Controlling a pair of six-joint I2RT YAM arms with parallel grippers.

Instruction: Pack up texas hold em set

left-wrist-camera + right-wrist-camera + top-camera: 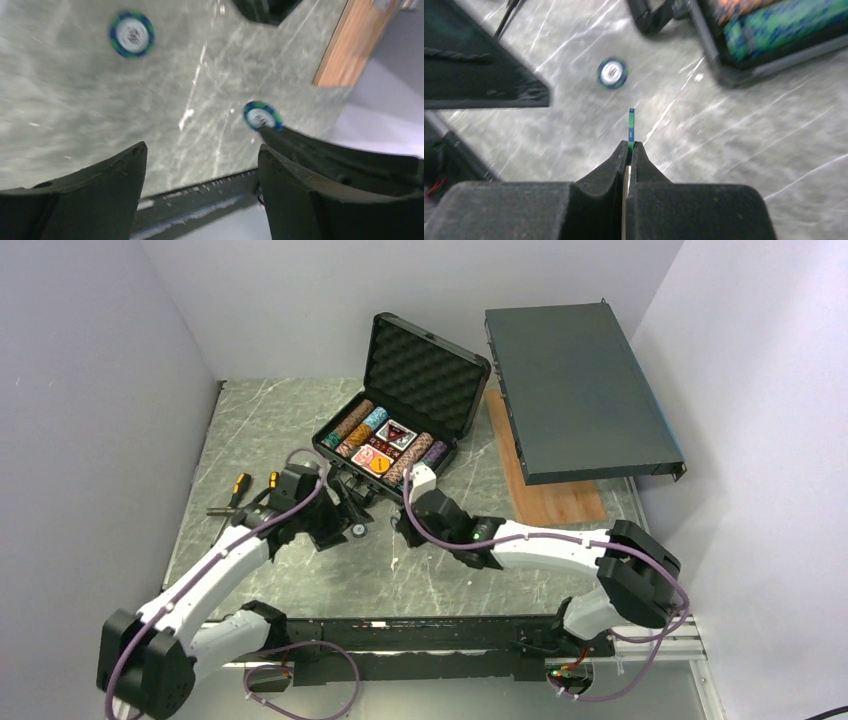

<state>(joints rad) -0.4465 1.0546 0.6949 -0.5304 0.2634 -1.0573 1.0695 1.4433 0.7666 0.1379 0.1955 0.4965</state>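
Note:
The black hard case (345,465) stands open at the middle back, its foam lid (425,375) up, with rows of poker chips (350,425) and a card deck (394,434) inside. My right gripper (630,145) is shut on a blue-green chip (631,127) held edge-on well above the table; it sits in front of the case in the top view (408,528). A second blue-green chip (612,73) lies flat on the table, also in the left wrist view (131,34) and the top view (357,530). My left gripper (202,150) is open and empty beside it.
A large flat dark grey box (580,390) leans at the back right over a wooden board (555,495). Orange-handled screwdrivers (238,490) lie at the left. A black rail (430,635) runs along the near edge. The case corner shows in the right wrist view (724,75).

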